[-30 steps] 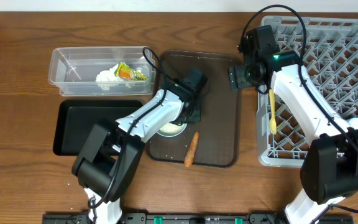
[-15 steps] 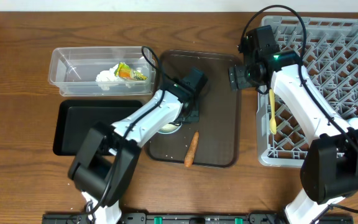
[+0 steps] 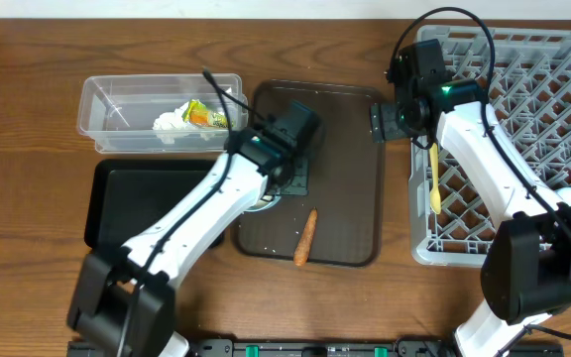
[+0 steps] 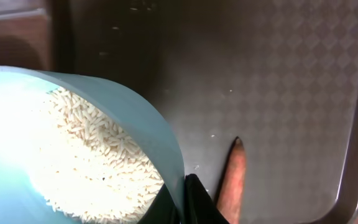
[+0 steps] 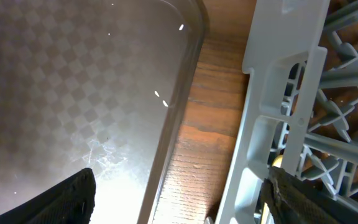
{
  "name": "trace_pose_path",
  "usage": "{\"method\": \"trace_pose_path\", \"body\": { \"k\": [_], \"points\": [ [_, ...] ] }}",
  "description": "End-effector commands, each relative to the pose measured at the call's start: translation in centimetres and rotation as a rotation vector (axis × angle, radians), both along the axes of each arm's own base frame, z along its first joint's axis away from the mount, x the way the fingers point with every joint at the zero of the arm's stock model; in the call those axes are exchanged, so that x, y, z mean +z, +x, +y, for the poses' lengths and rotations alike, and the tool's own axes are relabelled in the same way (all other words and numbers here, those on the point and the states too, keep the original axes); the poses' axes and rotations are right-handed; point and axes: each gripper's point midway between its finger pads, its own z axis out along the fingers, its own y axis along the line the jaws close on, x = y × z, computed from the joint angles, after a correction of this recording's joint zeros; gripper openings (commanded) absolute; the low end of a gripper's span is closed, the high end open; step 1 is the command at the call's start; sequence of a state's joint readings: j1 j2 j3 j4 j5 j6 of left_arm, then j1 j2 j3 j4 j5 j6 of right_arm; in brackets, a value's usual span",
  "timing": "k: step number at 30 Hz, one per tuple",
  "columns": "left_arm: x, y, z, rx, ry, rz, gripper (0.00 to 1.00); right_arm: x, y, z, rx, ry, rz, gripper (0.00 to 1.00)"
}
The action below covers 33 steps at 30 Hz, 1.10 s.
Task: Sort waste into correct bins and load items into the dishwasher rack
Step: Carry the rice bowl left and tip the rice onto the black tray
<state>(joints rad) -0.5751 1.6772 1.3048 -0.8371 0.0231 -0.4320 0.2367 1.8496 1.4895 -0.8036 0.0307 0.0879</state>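
- The left gripper (image 4: 186, 203) has gone up and a little left over the brown serving tray (image 3: 350, 198) since a second ago. The arm's elbow has swung down toward the near table edge.
- Its fingers are pressed together on the rim of the light blue bowl (image 4: 138, 111), one on each side of the blue wall.
- The bowl is at the left part of the serving tray, mostly hidden under the arm, with the rice-like crumbs (image 4: 92, 155) inside. I cannot tell if it rests on the tray.
- The right gripper (image 5: 179, 199) has moved slightly right. Its fingers stand wide apart and hold nothing, above the gap between the serving tray and the rack (image 3: 543, 89).
- Not changed: the carrot-like stick (image 3: 305, 238) lies on the serving tray, the tissue (image 3: 170, 122) and wrapper (image 3: 209, 116) in the clear tub (image 3: 157, 79), the spoon (image 3: 434, 183) in the rack.
- The black tray (image 3: 137, 198) is just below the tub.
- The wrapper has orange print — too small to read.
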Motion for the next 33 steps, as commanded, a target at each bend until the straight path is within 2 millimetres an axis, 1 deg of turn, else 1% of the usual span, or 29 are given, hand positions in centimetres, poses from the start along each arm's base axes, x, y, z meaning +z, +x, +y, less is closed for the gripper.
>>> {"method": "trace_pose_path", "body": {
  "k": [1, 3, 4, 7, 9, 13, 17, 24, 29, 31, 33],
  "points": [
    [2.0, 1.1, 2.6, 0.046, 0.002, -0.042, 0.06, 0.0, 0.1, -0.6, -0.023, -0.006, -0.002, 0.86],
    [2.3, 1.3, 3.9, 0.083, 0.002, -0.039, 0.06, 0.0, 0.1, -0.6, -0.024, -0.010, -0.002, 0.86],
    [2.6, 1.5, 5.0, 0.115, -0.005, -0.034, 0.06, 0.0, 0.1, -0.6, -0.022, -0.011, -0.002, 0.86],
    [2.8, 1.8, 7.5, 0.195, -0.056, 0.003, 0.06, 0.0, 0.1, -0.7, -0.023, -0.011, -0.002, 0.87],
    [2.7, 2.0, 8.7, 0.236, -0.103, 0.032, 0.06, 0.0, 0.1, -0.7, -0.023, -0.011, -0.002, 0.87],
    [1.7, 2.3, 11.3, 0.298, -0.214, 0.079, 0.06, 0.0, 0.1, -0.7, -0.023, -0.011, -0.002, 0.87],
    [1.6, 2.7, 12.7, 0.297, -0.391, 0.088, 0.06, 0.0, 0.1, -0.7, -0.024, -0.013, -0.003, 0.87],
    [3.3, 3.2, 14.4, 0.263, -0.793, 0.009, 0.06, 0.0, 0.1, -0.7, -0.024, -0.013, -0.004, 0.88],
    [3.4, 2.5, 16.9, 0.320, -0.988, -0.052, 0.06, 0.0, 0.1, -0.7, -0.024, -0.013, -0.004, 0.88],
    [3.8, 2.1, 17.5, 0.318, -1.065, -0.090, 0.06, 0.1, 0.2, -0.7, -0.024, -0.013, -0.005, 0.88],
    [4.8, 1.7, 18.0, 0.286, -1.164, -0.148, 0.06, 0.1, 0.2, -0.7, -0.024, -0.013, -0.007, 0.88]
  ]
}}
